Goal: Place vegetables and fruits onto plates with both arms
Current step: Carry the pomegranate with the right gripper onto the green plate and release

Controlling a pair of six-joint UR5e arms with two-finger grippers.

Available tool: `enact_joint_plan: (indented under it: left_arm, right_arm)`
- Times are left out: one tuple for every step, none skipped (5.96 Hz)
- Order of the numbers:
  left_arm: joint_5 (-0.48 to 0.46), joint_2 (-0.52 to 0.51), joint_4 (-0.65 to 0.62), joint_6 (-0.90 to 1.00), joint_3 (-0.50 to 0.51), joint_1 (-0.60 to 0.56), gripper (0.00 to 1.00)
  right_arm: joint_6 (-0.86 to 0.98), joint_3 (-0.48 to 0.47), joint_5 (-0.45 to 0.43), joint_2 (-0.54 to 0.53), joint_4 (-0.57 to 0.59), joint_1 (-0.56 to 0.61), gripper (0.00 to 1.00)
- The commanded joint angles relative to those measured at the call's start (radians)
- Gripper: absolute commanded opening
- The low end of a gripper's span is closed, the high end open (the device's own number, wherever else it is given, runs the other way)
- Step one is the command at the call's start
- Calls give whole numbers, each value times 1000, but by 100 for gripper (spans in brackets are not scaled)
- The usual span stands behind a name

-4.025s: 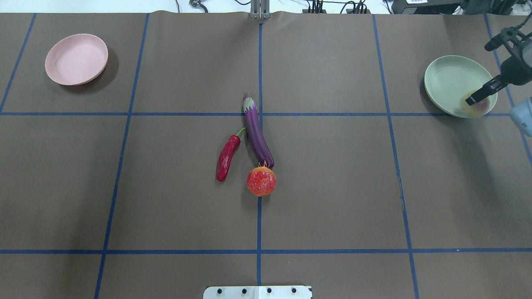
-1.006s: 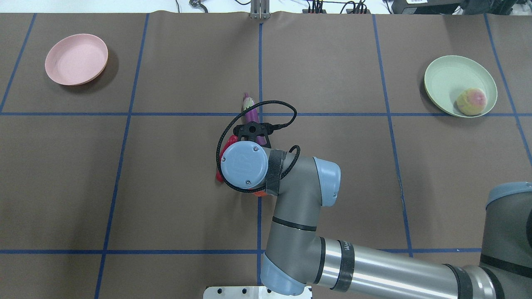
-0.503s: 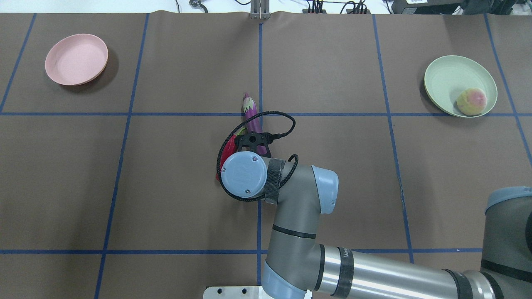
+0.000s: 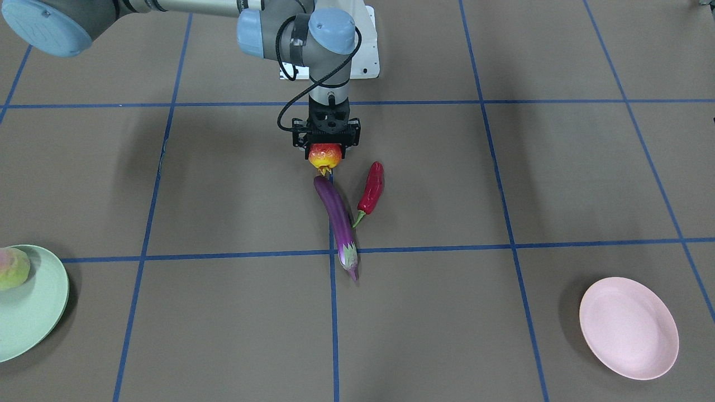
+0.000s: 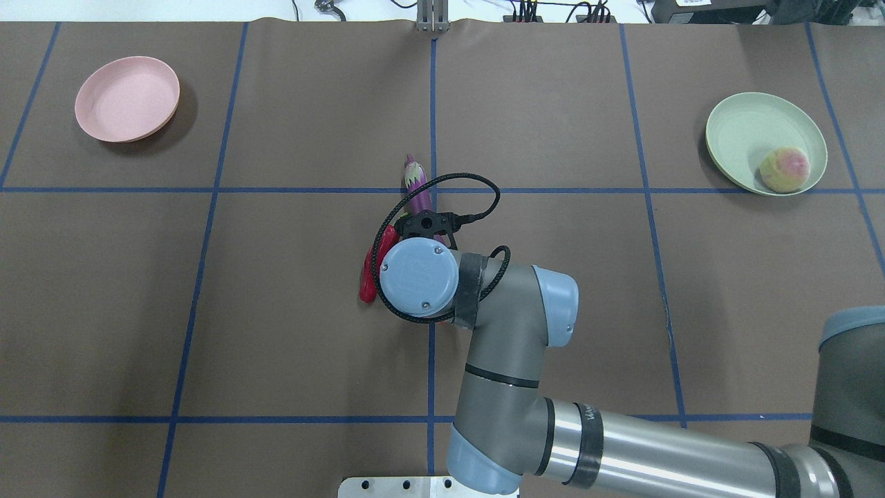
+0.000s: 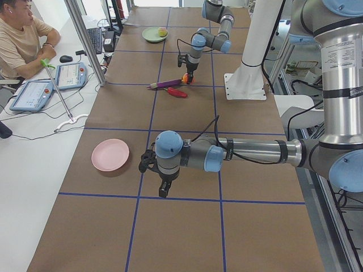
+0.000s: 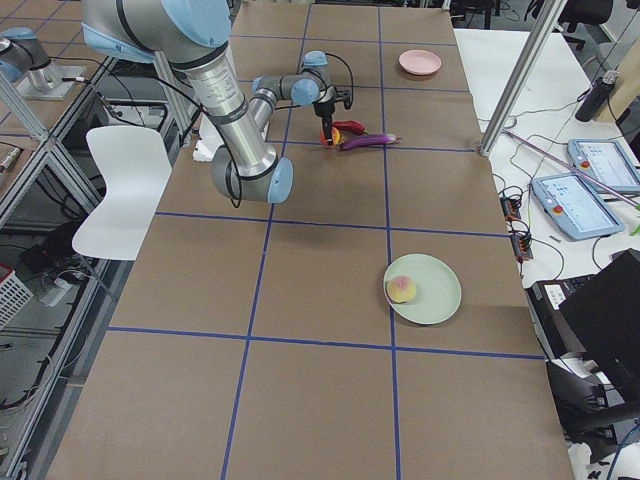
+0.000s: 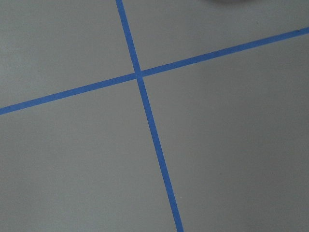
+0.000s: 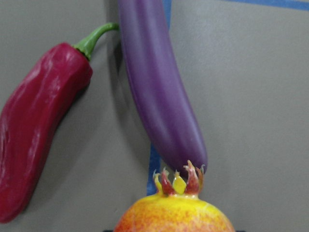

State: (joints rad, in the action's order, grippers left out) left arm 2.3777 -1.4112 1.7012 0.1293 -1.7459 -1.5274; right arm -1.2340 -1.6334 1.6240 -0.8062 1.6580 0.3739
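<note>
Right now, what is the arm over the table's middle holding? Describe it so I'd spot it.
At the middle of the brown table, a long purple eggplant and a glossy red chili pepper lie side by side. At the eggplant's rounded end, in the right arm's black gripper, sits a round red-and-yellow pomegranate. It alone there is round, with a small spiky crown.

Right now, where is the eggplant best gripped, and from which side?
Probably grip the eggplant at mid-body, from straight above, jaws across its width: it lies flat, long and slender. The chili stem crowds one side, the pomegranate its blunt end.
</note>
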Motion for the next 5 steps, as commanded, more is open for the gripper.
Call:
enact_joint_plan:
  left_arm:
    - [0, 0, 0, 3, 11, 0, 100]
    - [0, 1, 0, 4, 11, 1, 100]
    - [0, 3, 0, 6, 11, 1, 100]
    - [-2, 5, 0, 6, 13, 1, 100]
    - [0, 5, 2, 6, 11, 1, 100]
  right_arm:
    - [187, -144, 180, -111, -9, 195, 0]
    - [372, -140, 260, -160, -10, 332, 0]
    - [493, -110, 377, -222, -86, 461, 0]
    - [666, -38, 499, -276, -186, 582, 0]
    - [879, 89, 587, -295, -243, 690, 0]
